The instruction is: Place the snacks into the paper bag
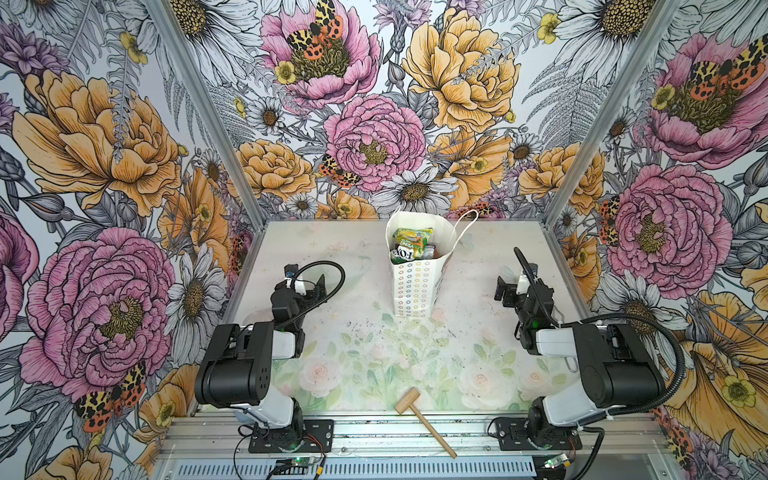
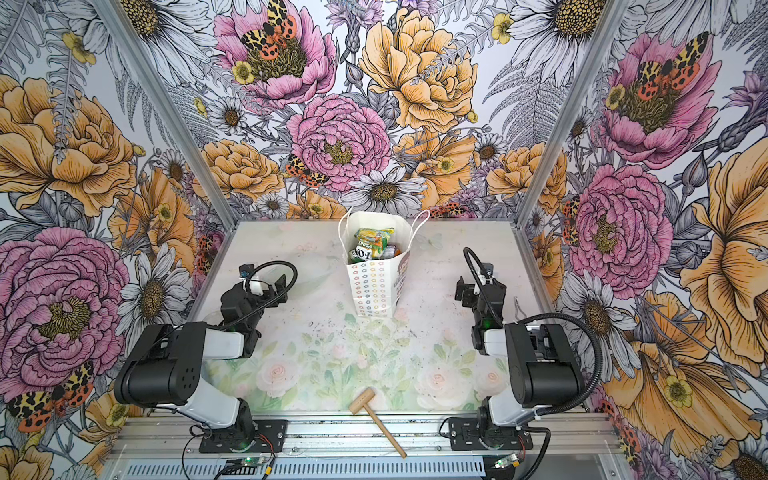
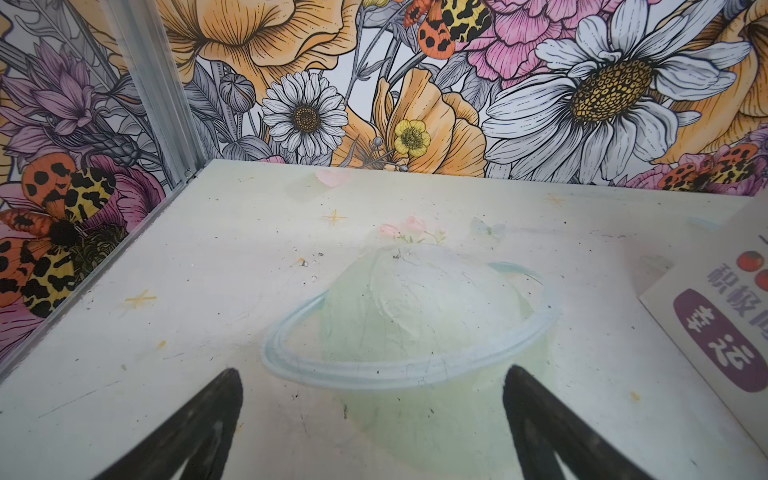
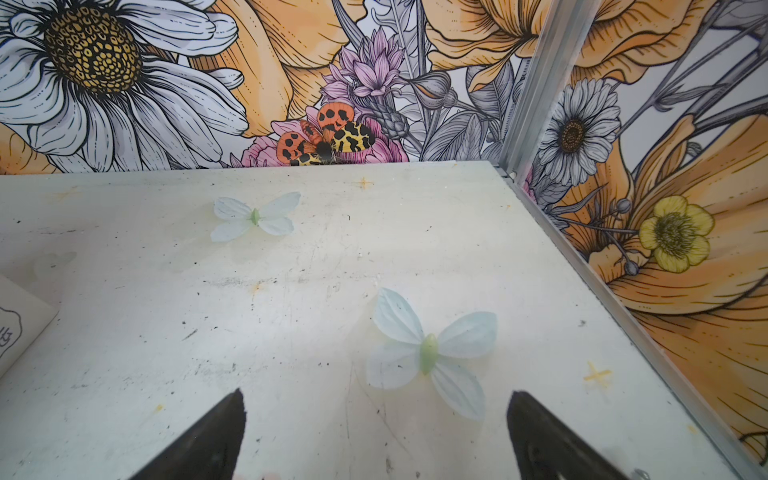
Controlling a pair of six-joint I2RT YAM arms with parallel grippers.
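The pale tabletop (image 1: 469,291), printed with faint roses and leaves, is scuffed and speckled. Towards the middle of its far edge stands the paper bag (image 1: 415,286) (image 2: 374,286), upright and open at the top, its front carrying a grid of small pastel flowers and its white cord handles hanging outward. A side panel of the bag shows at the margin of the left wrist view (image 3: 715,332), and a corner of it in the right wrist view (image 4: 16,324).

The left gripper (image 1: 303,286) (image 3: 372,374) hovers near the tabletop's left edge, jaws spread wide with nothing between them, only bare surface below. The right gripper (image 1: 509,291) (image 4: 376,395) sits near the right edge, likewise fully spread and empty. Both are well apart from the bag.

A wooden mallet (image 1: 424,419) (image 2: 376,419) lies at the near edge, its handle reaching over the metal rail.

The snacks (image 1: 411,245) (image 2: 370,243) are inside the bag, green and orange packets piled just below its rim.
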